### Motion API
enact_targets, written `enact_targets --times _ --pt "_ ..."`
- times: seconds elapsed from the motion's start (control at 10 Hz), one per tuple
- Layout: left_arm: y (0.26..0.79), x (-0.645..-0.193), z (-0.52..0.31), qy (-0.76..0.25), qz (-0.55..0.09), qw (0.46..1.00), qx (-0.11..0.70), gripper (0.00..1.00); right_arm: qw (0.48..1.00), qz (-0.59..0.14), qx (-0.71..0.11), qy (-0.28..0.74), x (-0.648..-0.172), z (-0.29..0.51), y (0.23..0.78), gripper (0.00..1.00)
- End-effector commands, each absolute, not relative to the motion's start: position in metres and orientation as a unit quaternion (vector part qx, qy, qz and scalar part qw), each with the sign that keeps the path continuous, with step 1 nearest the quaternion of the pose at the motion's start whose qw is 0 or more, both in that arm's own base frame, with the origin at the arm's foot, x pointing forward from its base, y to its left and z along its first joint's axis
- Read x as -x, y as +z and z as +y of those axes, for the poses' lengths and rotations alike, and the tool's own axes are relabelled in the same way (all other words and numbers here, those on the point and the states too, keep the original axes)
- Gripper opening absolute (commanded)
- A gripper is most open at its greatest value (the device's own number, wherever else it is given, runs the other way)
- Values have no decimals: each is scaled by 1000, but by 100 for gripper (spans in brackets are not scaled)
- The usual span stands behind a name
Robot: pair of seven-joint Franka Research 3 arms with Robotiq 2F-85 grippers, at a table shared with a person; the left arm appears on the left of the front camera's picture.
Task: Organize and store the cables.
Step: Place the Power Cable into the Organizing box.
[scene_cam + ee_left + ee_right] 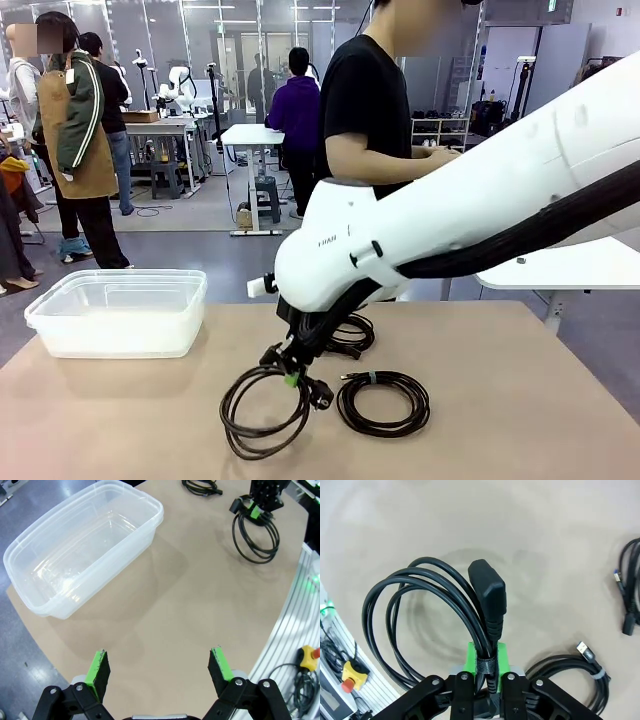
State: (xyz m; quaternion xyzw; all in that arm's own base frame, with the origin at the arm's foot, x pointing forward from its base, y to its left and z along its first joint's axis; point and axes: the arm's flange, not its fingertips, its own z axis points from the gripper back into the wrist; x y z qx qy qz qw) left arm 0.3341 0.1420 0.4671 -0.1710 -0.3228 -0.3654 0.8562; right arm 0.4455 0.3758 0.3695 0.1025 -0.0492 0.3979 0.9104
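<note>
**Item 1: clear plastic tub** (115,312). Open-topped, nothing in it, set on the tan table (520,420). Judged to be the store for the cables; used below as the reference point.

**Item 2: first cable coil** (465,611). Black, loosely wound, with a heavy moulded plug (487,590). It lay to the right of the tub and well apart from it. The right gripper (486,657) held it, jaws clamped on the banded neck just beside the plug. The loops hung from the pads and the lowest turns seemed to touch the table. Gripping at the band probably kept the turns together so the coil could travel whole.

**Item 3: second cable coil** (385,430). Thinner, with a flat plug and a pale tie. It lay flat on the table, farther from the tub than Item 2 and just beside it. Not handled.

**Item 4: third cable coil** (358,346). It lay flat, right of the tub toward the person's side, partly hidden by the right arm.

**Item 5: left gripper** (159,655). Jaws were spread wide with nothing between the pads. It hovered over bare table on the robot's side of the tub, likely parked there to leave the right arm's route free.

**Status (judged):** no coil stored yet; lowering Item 2 onto the table and letting it go would be next
</note>
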Motion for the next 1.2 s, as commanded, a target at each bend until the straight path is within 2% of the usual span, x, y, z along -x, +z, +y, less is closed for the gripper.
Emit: enact_targets --times 0.0,0.5,0.6,0.7,0.8,1.1 --pt "466 -334 144 -371 -328 850 179 100 918 -42 -90 385 -449 381 355 0" --pt "466 -334 144 -371 -328 850 179 100 913 -32 -96 396 -451 379 321 0" --pt "466 -334 144 -371 -328 850 179 100 913 -31 -93 395 -451 379 322 43" --pt "466 -334 144 -371 -328 850 179 100 912 -29 -92 398 -452 378 323 74" --pt "466 -334 144 -371 -328 850 179 100 912 -32 -89 399 -454 376 326 100" --pt "466 -334 144 -371 -328 850 179 100 915 -53 -86 390 -453 359 351 98"
